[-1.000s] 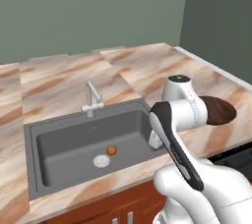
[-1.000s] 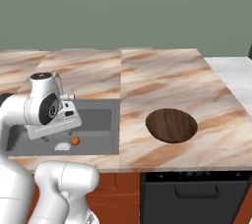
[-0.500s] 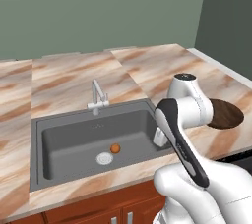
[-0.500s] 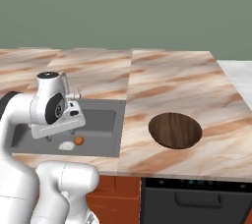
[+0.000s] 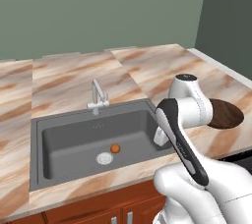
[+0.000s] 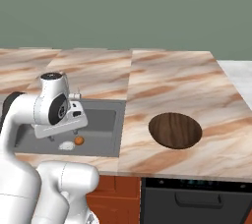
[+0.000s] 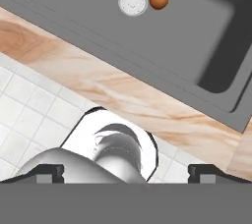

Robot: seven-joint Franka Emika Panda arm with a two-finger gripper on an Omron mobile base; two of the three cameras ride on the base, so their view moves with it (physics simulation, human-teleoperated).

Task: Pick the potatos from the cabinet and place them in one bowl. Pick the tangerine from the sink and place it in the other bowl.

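Marble counter holds the sink [image 5: 74, 139], tangerine [image 5: 115, 148] beside its drain (jaws released), and an empty brown bowl [image 6: 175, 129].

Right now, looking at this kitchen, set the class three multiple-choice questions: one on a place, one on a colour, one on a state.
1. Where is the tangerine?
A. in the sink, beside the drain
B. in the brown bowl
C. on the counter

2. What colour is the bowl on the counter?
A. white
B. dark brown
C. green

3. How is the gripper?
A. shut on the tangerine
B. open, holding nothing
C. shut on the tap

Answers:
1. A: the orange ball lies on the sink floor next to the drain.
2. B: it looks like dark wood.
3. B: its tips stand wide apart with nothing between.
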